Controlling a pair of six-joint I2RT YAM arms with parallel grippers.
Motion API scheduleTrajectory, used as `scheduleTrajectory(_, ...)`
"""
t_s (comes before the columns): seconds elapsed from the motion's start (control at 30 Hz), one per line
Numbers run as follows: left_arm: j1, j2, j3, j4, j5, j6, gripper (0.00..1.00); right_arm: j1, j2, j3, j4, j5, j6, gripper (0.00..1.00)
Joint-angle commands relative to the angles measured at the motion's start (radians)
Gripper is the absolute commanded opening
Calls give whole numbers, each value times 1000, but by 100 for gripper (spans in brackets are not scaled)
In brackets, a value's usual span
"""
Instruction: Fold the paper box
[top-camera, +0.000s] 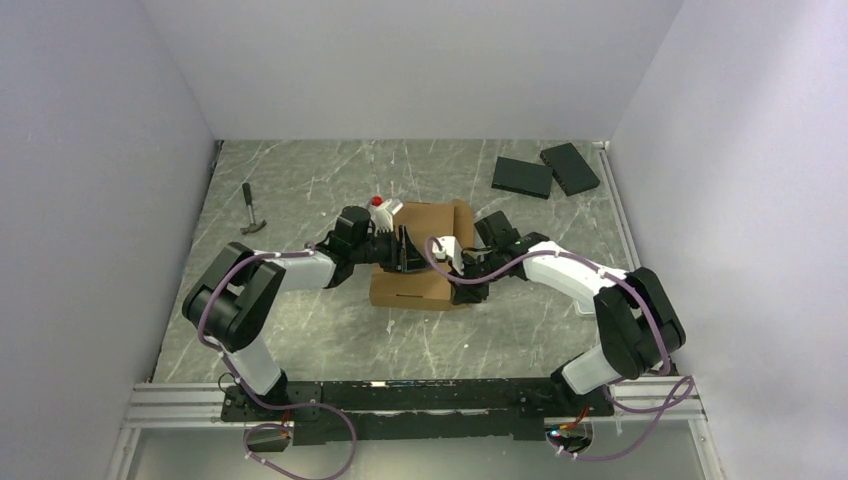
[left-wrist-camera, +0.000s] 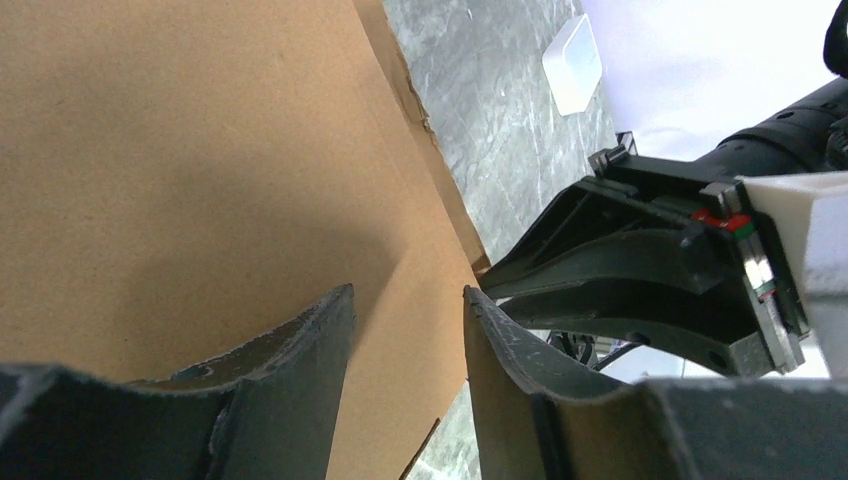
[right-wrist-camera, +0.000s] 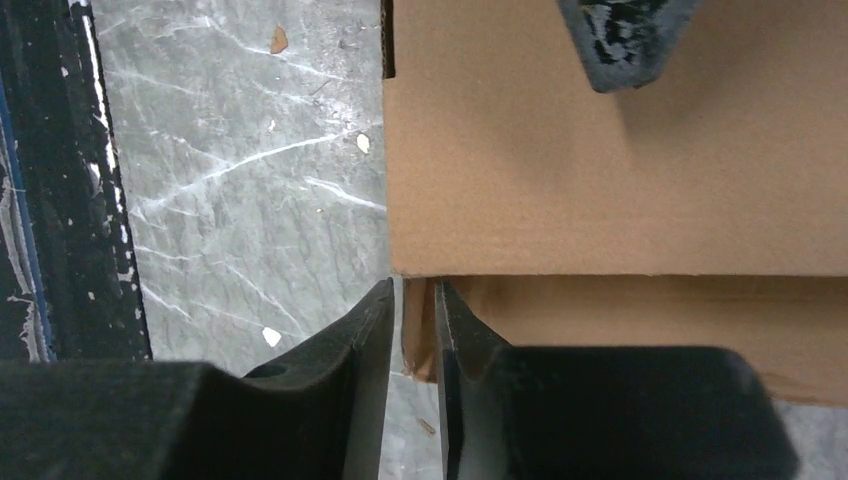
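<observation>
The paper box (top-camera: 420, 262) is a brown cardboard mailer lying mid-table between both arms. My left gripper (top-camera: 403, 250) reaches over it from the left. In the left wrist view this gripper (left-wrist-camera: 410, 295) is open, with its fingertips (left-wrist-camera: 335, 320) close over the box's flat top panel (left-wrist-camera: 180, 150) and nothing between them. My right gripper (top-camera: 462, 288) is at the box's front right corner. In the right wrist view its jaws (right-wrist-camera: 412, 290) stand slightly apart around the edge of a side flap (right-wrist-camera: 420, 330), with a slit showing beside the cardboard. A left fingertip (right-wrist-camera: 625, 40) rests on the top panel (right-wrist-camera: 600, 170).
A hammer (top-camera: 252, 212) lies at the left back of the table. Two black flat slabs (top-camera: 522, 176) (top-camera: 570, 167) lie at the back right. A small white tray (left-wrist-camera: 575, 60) sits to the right of the box. White walls enclose three sides, and the black rail (right-wrist-camera: 60, 200) runs along the front.
</observation>
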Motion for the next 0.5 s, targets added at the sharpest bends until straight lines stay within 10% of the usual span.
scheduleTrajectory(0.0,-6,1,21,-110,-15,36,52,-52,-48,50,-63,-96,-97,29)
scheduleTrajectory(0.47,-6,-157,167,-350,-78,103,66,-205,-132,58,-67,-230,-65,36)
